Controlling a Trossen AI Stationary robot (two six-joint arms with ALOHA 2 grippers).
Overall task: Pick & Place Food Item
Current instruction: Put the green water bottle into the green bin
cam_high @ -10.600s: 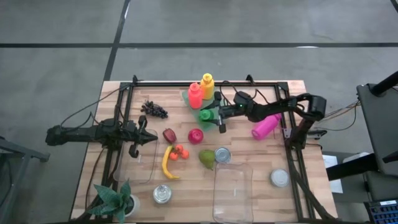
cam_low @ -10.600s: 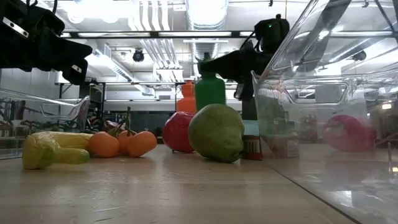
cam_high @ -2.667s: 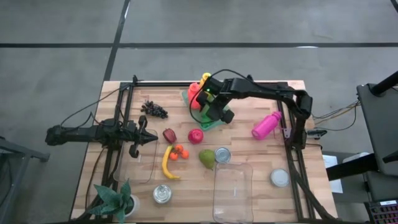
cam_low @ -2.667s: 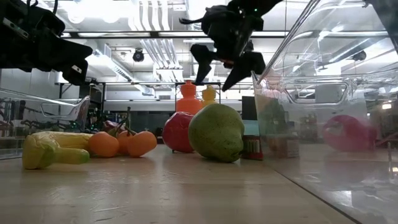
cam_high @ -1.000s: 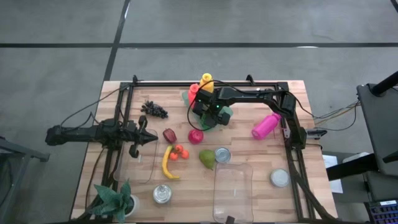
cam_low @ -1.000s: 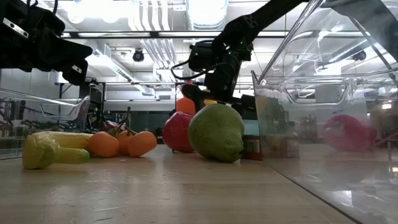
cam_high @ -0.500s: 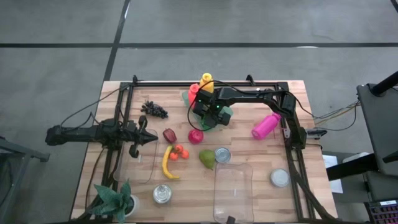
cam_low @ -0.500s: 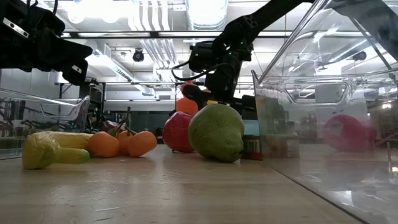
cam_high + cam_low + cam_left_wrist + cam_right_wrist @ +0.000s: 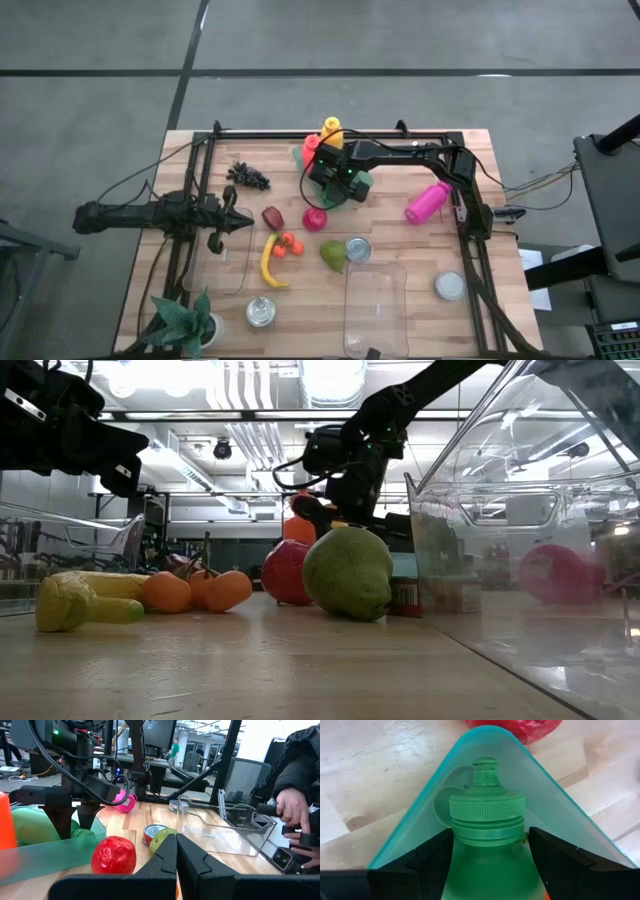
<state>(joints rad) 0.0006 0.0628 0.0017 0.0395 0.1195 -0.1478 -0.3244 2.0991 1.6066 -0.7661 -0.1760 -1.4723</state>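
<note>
Grasp step: right hand [image 9: 487,851] clamped on green bottle [image 9: 487,827] lying in teal tray [image 9: 560,815] at desk's 12 o'clock; left hand [image 9: 176,851] together, idle; next, lift clear.

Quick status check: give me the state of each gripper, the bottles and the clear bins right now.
right gripper: closed on the green bottle, fingers either side below the cap.
green bottle: lying on the teal tray, cap on.
left gripper: shut, empty, waiting at the table's left side.
pink bottle: lying on its side.
orange bottle: upright.
yellow bottle: upright.
clear bin: open, empty.
</note>
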